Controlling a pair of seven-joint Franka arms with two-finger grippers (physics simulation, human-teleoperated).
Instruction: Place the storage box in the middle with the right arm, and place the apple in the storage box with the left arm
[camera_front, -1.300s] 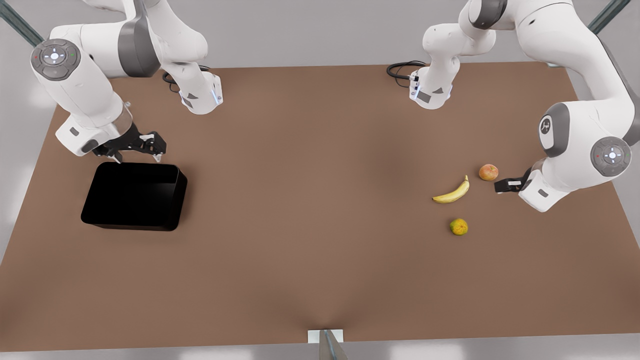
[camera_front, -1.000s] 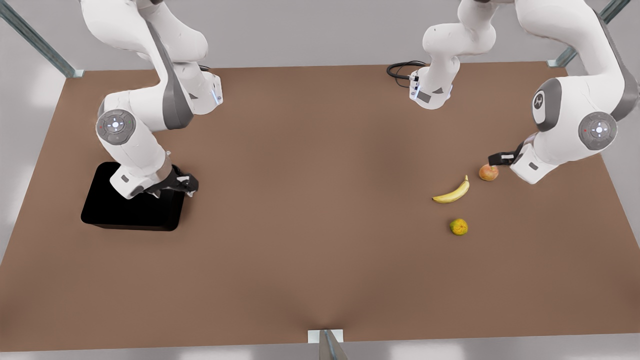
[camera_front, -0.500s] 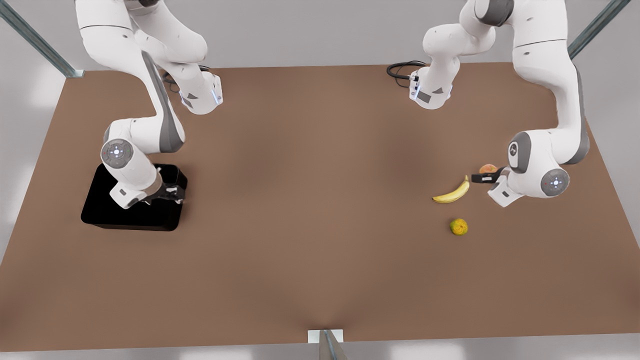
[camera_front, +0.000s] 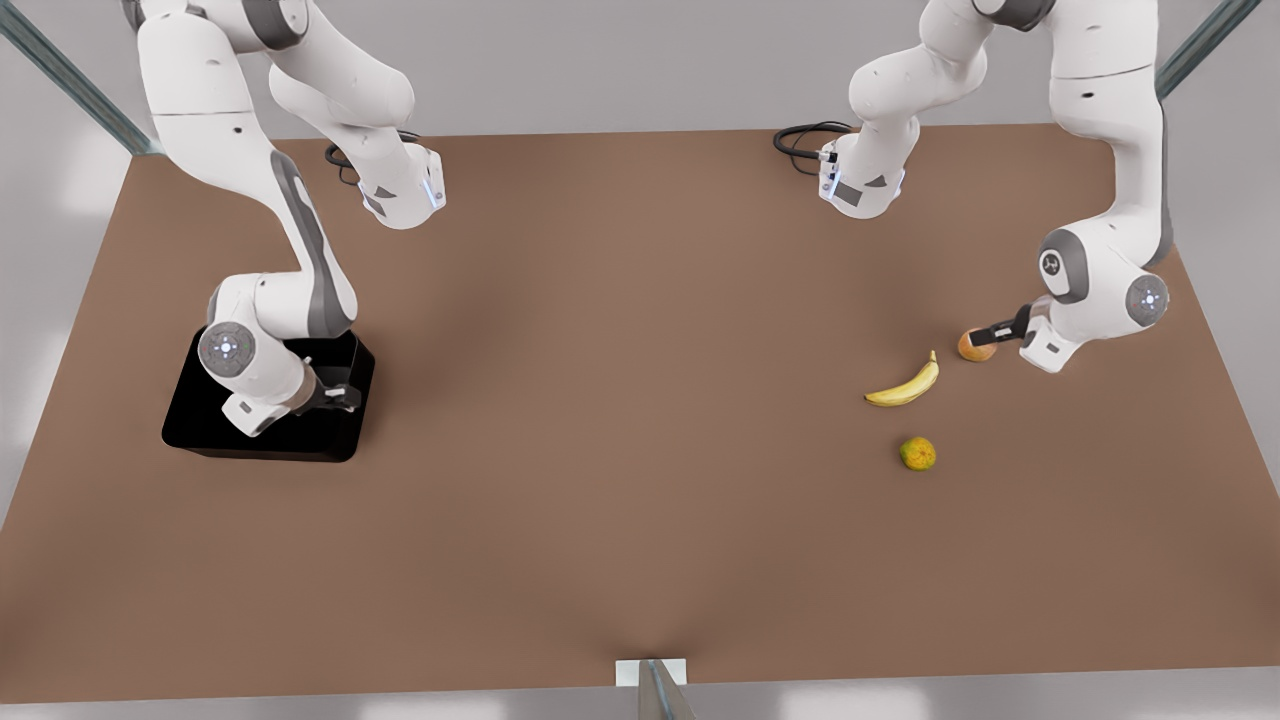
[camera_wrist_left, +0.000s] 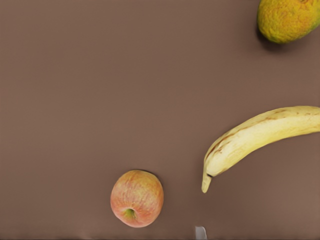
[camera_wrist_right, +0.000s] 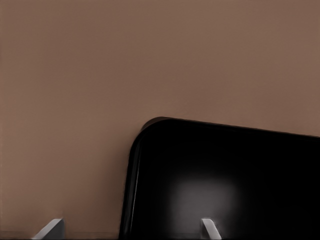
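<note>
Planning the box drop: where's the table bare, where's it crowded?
Bare: the wide middle of the table, between the storage box and the banana. Crowded: the front view's right, where apple, banana and yellow-green fruit cluster by the left gripper. The right gripper straddles the box wall.

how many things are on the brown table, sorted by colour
Black: 1, the glossy black rectangular storage box
Reddish-orange: 1, the small round apple
Yellow: 1, the curved yellow banana
Yellow-green: 1, the round yellow-green fruit
Total: 4
</note>
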